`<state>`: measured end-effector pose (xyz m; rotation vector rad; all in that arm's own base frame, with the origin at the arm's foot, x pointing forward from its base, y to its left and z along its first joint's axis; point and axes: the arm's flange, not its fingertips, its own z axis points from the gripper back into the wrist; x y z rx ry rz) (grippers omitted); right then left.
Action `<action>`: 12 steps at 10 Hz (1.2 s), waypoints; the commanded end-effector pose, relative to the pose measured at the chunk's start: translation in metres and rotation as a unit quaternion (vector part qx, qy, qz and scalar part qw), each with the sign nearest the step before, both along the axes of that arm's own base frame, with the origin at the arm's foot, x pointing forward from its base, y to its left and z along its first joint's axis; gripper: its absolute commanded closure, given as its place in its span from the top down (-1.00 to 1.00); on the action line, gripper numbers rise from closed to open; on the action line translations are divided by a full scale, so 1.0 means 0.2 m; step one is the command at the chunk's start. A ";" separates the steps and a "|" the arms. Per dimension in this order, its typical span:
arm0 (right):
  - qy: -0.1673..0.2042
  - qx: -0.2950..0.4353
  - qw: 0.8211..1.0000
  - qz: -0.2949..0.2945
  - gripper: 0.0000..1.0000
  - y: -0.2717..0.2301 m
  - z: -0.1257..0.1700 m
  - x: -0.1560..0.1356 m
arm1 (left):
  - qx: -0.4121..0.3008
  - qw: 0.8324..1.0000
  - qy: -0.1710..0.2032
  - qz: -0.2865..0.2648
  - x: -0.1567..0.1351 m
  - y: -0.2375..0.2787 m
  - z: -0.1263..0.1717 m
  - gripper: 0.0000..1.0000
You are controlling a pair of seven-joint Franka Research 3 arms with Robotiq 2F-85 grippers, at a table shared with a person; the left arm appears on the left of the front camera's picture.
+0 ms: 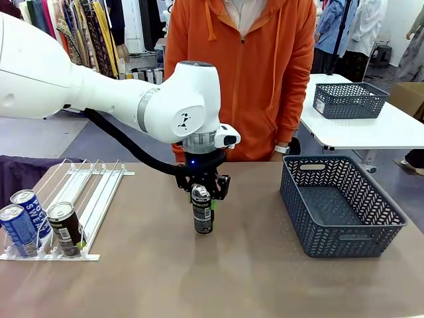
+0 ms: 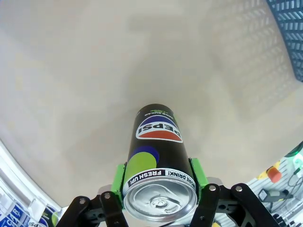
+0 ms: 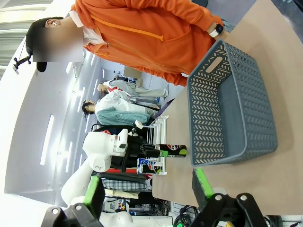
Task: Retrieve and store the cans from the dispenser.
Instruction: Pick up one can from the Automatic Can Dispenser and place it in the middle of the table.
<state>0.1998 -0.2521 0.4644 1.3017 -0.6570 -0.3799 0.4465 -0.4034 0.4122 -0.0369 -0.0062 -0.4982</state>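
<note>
The left claw is closed on a black can, with its green pads pressed against the sides just under the silver top. The can stands upright near the middle of the table. Its base is at the surface or just above it; I cannot tell which. In the left wrist view the label reads "PEPSI" on a red, white and blue badge. Below that are a lime circle and a blue circle, and a band round the top reads "FRESH UP!" and "DRINK!". The small print near the base is too fine to read.

The right claw is wide open with nothing between its fingers.

At the table's left edge lies the white rack. Two blue cans and a dark brown can lean at its front lip. The blue cans carry white lettering, of which only "SWE" is clear.

To the right of the held can, well apart from it, sits a dark grey basket with a herringbone cut-out pattern.

The tabletop is plain matt tan. A person in an orange hooded top stands at the far side, directly behind the can, wearing a white watch. Behind on the right a white table holds a second grey basket with a white sticker whose print is unreadable. Hanging clothes fill the back left of the room.
</note>
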 end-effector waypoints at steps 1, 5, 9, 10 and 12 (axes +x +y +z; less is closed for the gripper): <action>-0.018 0.000 1.000 -0.002 1.00 0.00 0.01 0.01 | -0.008 1.000 -0.007 -0.007 0.00 0.02 0.00 1.00; -0.018 0.000 1.000 -0.002 1.00 0.00 0.01 0.01 | -0.013 1.000 -0.014 -0.001 -0.02 0.04 0.07 1.00; -0.018 0.000 1.000 -0.002 1.00 0.00 0.01 0.01 | -0.095 0.995 -0.020 0.014 -0.24 0.43 0.66 1.00; -0.018 0.000 1.000 -0.002 1.00 0.00 0.01 0.01 | -0.155 0.987 -0.005 0.040 -0.29 0.73 0.83 1.00; -0.018 0.000 1.000 -0.002 1.00 0.00 0.01 0.01 | -0.267 0.955 0.008 0.127 -0.38 1.33 0.95 1.00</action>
